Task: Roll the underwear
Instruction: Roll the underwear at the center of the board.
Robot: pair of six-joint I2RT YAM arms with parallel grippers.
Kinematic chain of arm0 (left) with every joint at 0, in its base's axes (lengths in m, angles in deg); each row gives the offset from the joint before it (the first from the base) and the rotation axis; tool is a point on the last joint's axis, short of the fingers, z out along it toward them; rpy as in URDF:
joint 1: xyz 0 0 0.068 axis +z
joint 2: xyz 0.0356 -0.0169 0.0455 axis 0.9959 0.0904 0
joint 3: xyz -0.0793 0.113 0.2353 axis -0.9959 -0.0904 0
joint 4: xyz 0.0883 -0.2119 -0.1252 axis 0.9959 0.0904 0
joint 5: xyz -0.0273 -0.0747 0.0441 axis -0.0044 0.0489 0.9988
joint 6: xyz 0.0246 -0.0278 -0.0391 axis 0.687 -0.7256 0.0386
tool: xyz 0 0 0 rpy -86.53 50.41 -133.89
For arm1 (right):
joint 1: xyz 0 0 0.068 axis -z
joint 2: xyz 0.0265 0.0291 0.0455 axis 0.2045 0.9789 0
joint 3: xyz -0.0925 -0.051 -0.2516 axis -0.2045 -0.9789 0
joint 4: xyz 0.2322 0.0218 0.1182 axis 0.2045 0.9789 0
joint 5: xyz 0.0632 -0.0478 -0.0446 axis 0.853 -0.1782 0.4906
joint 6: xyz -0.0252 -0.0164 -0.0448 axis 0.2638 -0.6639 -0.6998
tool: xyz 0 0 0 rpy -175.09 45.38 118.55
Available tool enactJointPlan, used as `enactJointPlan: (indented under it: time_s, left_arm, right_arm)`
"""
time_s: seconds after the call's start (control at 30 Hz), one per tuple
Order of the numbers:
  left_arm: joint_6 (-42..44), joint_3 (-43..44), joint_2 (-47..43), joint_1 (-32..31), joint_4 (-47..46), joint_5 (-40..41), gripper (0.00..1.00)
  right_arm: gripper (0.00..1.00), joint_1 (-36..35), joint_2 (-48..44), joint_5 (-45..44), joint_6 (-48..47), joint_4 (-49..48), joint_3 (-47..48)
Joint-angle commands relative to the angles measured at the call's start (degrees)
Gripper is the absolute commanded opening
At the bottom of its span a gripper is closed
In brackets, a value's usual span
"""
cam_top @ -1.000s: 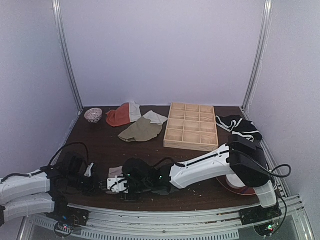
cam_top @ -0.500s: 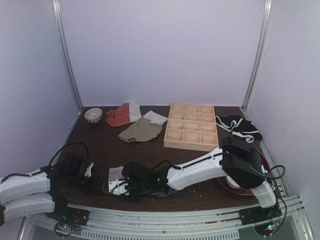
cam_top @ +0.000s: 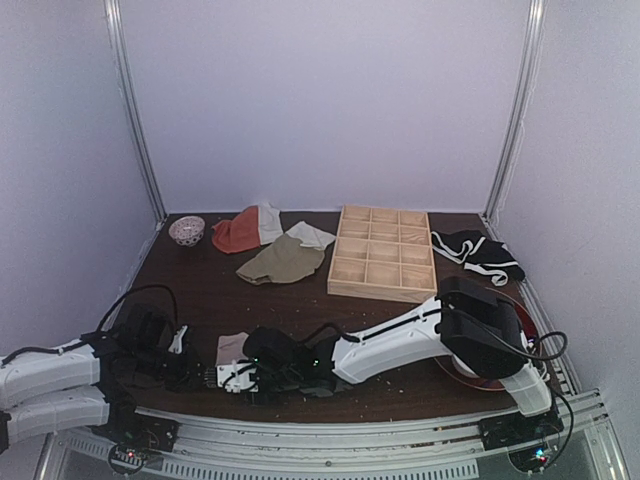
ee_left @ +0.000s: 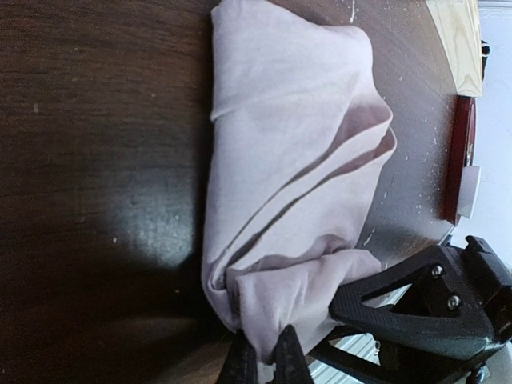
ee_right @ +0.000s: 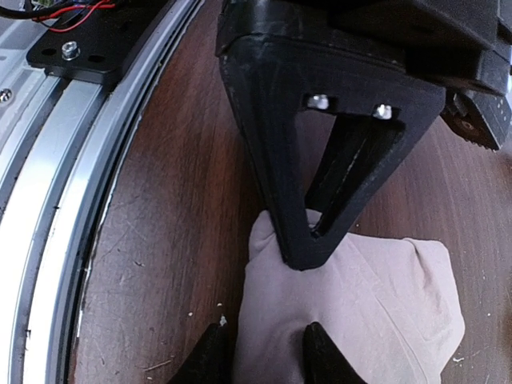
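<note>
A dark brown wooden counter (cam_top: pixel 200 290) stands between plain pale lilac walls (cam_top: pixel 330 100). Thin silver metal posts (cam_top: pixel 135 120) rise at its far corners; a ribbed aluminium rail (cam_top: pixel 330 442) borders its near edge.

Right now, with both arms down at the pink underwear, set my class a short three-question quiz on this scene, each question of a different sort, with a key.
1. True or false: the left gripper is shut on a fold of the underwear.
2. In the top view, which thing lies just left of the wooden tray? A) the olive-green cloth B) a red plate C) a black-and-white cloth
3. Fill the gap: the underwear lies, bundled, by the ___ edge of the table, close to the arms' bases.
Key: 1 true; 2 A; 3 near.
</note>
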Motion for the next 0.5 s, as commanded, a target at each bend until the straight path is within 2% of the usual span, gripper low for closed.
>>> enactJointPlan:
  time_s: [0.0,0.17,0.47]
  left_arm:
    - [0.9,0.7,-0.2,-0.2,0.9,-0.1,0.0]
    - [1.0,0.8,-0.2,-0.2,0.9,-0.3,0.0]
    - [1.0,0.6,-0.3,-0.2,0.8,-0.3,0.0]
  right_arm:
    - [0.3,0.5,2.0,-2.3,0.6,3.3,0.2]
    - [0.36,0.6,2.1,-4.6,2.0,3.2,-0.1]
    - [0.37,2.4,-0.9,1.1,7.2,2.9,-0.5]
